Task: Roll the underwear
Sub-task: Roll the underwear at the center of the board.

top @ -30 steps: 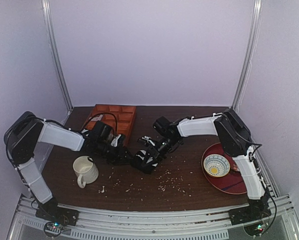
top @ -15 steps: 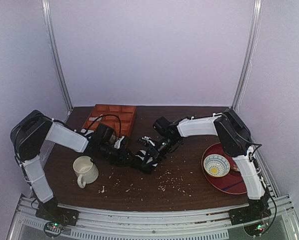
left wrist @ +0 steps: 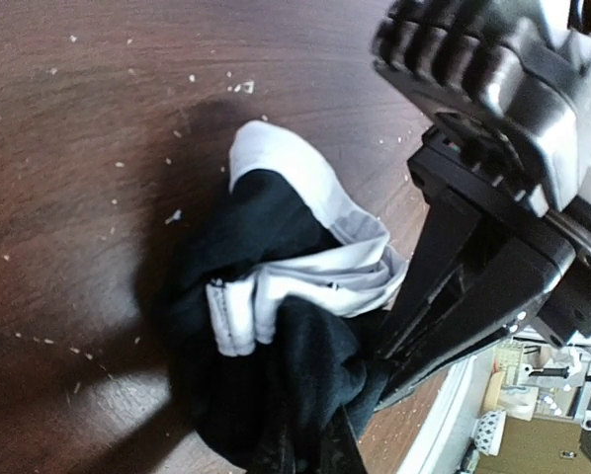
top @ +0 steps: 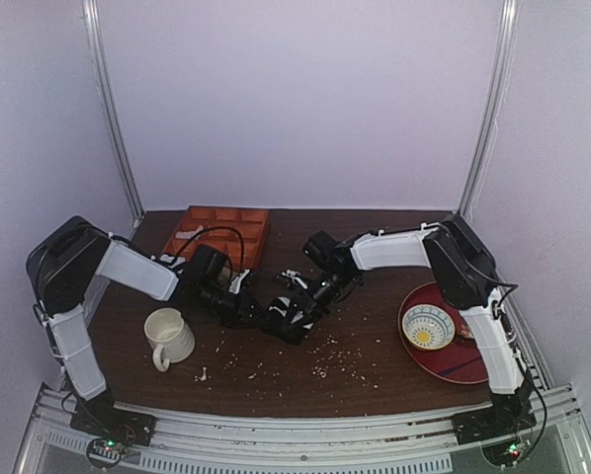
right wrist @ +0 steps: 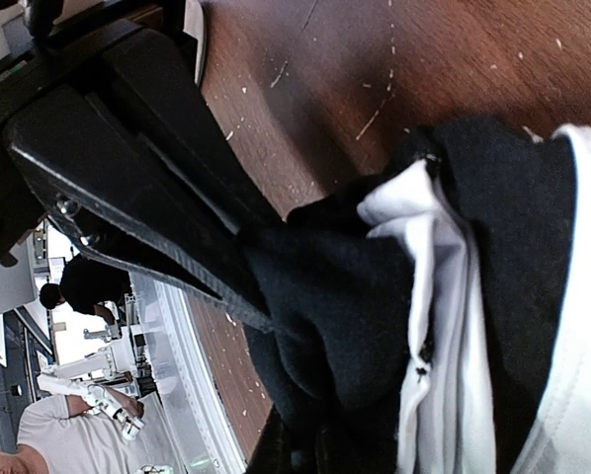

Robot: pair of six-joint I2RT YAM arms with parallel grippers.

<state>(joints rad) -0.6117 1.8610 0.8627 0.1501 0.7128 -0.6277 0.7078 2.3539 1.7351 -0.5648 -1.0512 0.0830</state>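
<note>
One black underwear [top: 284, 319] with white edging lies bunched on the brown table between both grippers. My left gripper [top: 257, 312] comes from the left and is shut on its black fabric. The left wrist view shows the bundle [left wrist: 266, 296] with the left gripper [left wrist: 313, 450] pinching its near fold, and the right gripper's body [left wrist: 473, 247] on the far side. My right gripper [top: 301, 303] comes from the right and is shut on the same bundle [right wrist: 493, 247], its tips [right wrist: 310, 449] sunk in black cloth. The second brief is not in view.
A cream mug [top: 168, 337] stands at the front left. A dark red plate [top: 465, 367] holding a patterned bowl [top: 429, 326] sits at the right. An orange compartment tray [top: 231, 229] is at the back left. Crumbs [top: 335, 361] dot the table's front.
My left arm has pushed right, bringing its gripper closer against the underwear. The bundle has shifted slightly. The right arm has barely moved.
</note>
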